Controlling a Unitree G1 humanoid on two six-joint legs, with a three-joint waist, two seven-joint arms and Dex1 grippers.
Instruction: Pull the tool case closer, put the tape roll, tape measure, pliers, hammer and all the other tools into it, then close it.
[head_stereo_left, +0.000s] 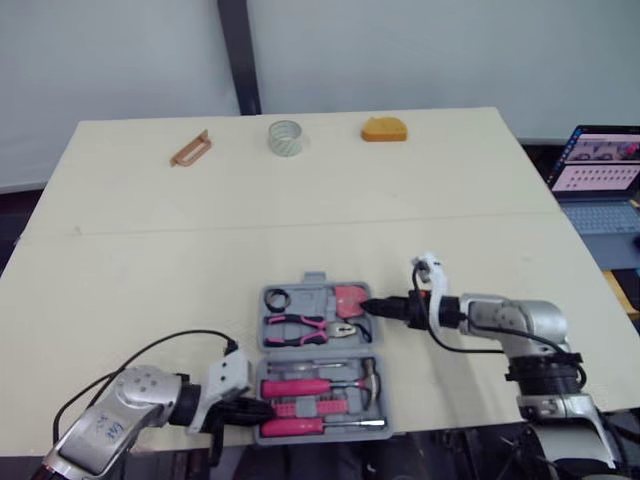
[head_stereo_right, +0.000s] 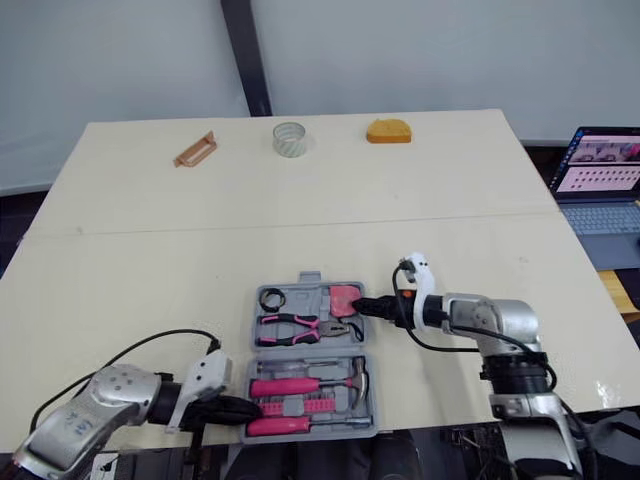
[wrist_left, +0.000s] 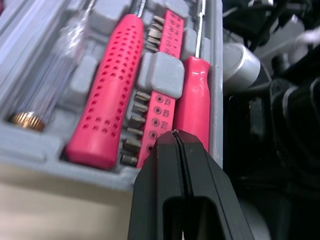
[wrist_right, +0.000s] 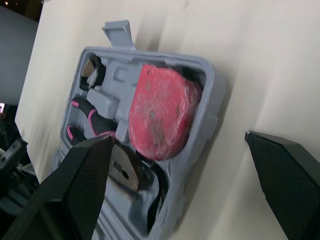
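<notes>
**— Fingers (wrist_left: 160, 190) of the left gripper (head_stereo_left: 262, 410): how do they stand?**
— Pressed flat together with no gap and nothing between them. Their tip is at the near left corner of the tool case (head_stereo_left: 322, 358). It points in at the handle ends of the pink screwdriver (head_stereo_left: 300, 427) and the bit strip (head_stereo_left: 312, 405). I cannot tell whether it touches the case wall.

**— And the right gripper (head_stereo_left: 370, 305)?**
— Its fingers (wrist_right: 282, 185) are spread wide and hold nothing. It is at the right side of the case's far half. One finger hangs over the pliers (head_stereo_left: 305, 327) inside and the other over bare table (head_stereo_left: 150, 250) outside, so the case's right wall lies between them. I cannot tell whether they touch it.

**— Where is the case, and what is in it?**
— It lies open and flat on the table, between the two grippers.
- **Far half:** a black tape roll (head_stereo_left: 277, 298) in the left corner, the pink tape measure (head_stereo_left: 350, 297) in the right corner, and the pliers just nearer than both.
- **Near half:** the hammer (head_stereo_left: 295, 387), then the bit strip, then the screwdriver nearest.

**— Anything outside the case?**
— Well beyond it are a tan handle (head_stereo_left: 190, 148), a clear tape roll (head_stereo_left: 285, 137) and an orange block (head_stereo_left: 384, 129). A laptop (head_stereo_left: 600, 170) is far off to the case's right.
</notes>
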